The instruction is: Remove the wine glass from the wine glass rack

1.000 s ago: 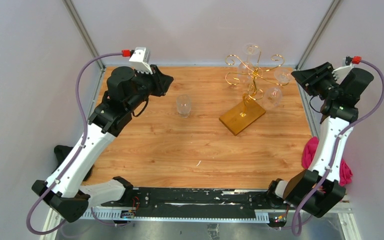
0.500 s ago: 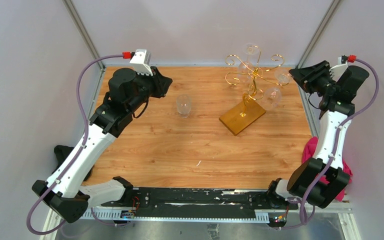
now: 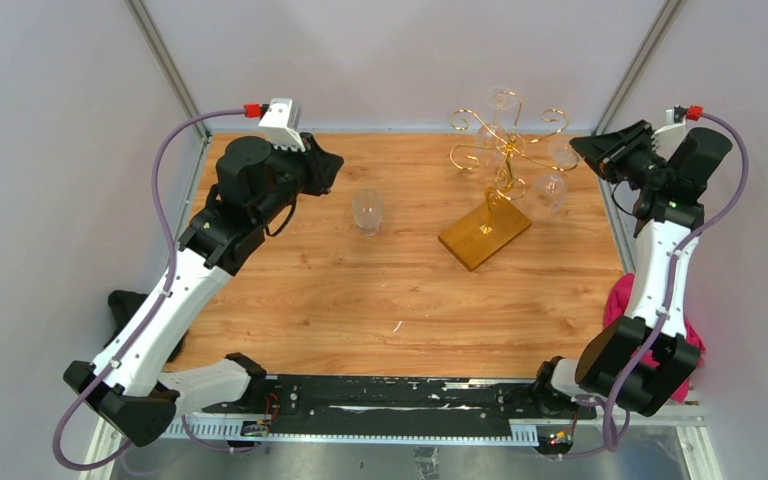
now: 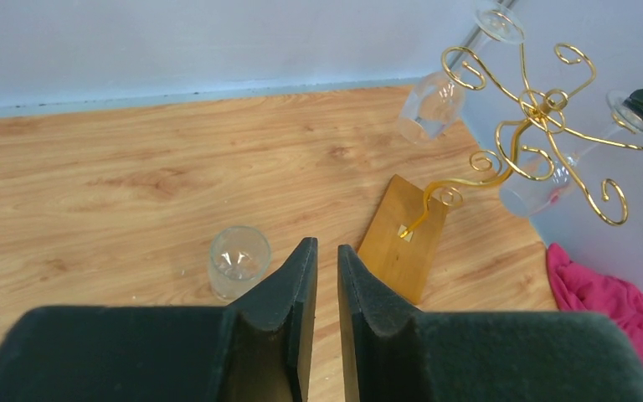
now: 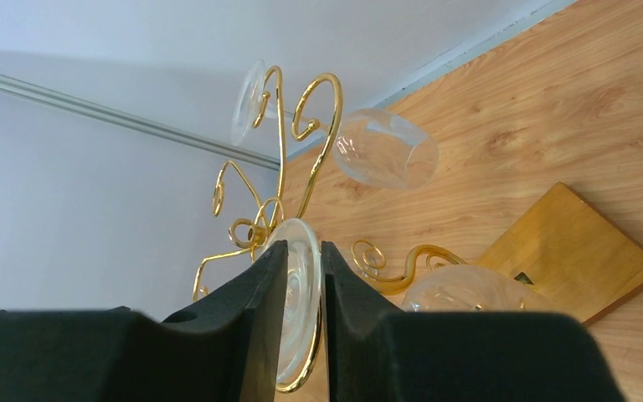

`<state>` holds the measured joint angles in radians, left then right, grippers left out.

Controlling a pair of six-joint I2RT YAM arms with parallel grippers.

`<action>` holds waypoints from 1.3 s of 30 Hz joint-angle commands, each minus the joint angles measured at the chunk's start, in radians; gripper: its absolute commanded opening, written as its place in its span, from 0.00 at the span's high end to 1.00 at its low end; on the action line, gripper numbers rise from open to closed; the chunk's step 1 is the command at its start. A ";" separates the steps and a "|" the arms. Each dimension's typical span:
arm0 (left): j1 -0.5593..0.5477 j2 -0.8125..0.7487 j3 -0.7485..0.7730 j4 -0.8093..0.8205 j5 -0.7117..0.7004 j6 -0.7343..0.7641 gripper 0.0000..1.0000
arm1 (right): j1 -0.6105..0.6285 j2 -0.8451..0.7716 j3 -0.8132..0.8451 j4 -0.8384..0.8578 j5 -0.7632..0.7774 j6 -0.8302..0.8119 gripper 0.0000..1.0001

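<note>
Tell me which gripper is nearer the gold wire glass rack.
Right. The right gripper is at the gold wire rack, pinching the foot of a hanging clear wine glass; the left gripper is well away, across the table.

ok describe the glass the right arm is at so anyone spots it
Find the gold wire rack at the far right of the table. The wine glass hangs bowl-down from its arm nearest the right gripper; only its foot sits between black fingers.
</note>
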<state>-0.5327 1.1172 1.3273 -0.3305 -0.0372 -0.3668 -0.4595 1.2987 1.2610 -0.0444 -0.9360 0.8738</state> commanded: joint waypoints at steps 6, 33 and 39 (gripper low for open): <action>-0.003 -0.018 -0.009 0.009 -0.003 0.005 0.81 | 0.013 -0.028 -0.016 -0.007 -0.032 0.034 0.84; -0.003 -0.010 -0.023 0.006 0.007 -0.015 0.85 | -0.080 -0.127 -0.170 0.205 0.038 0.430 1.00; -0.003 -0.005 -0.023 0.008 0.009 -0.021 0.85 | -0.084 -0.129 -0.181 0.248 0.003 0.461 1.00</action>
<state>-0.5327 1.1168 1.3106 -0.3340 -0.0334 -0.3782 -0.5266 1.1965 1.0847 0.1280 -0.8921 1.2835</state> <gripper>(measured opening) 0.151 0.063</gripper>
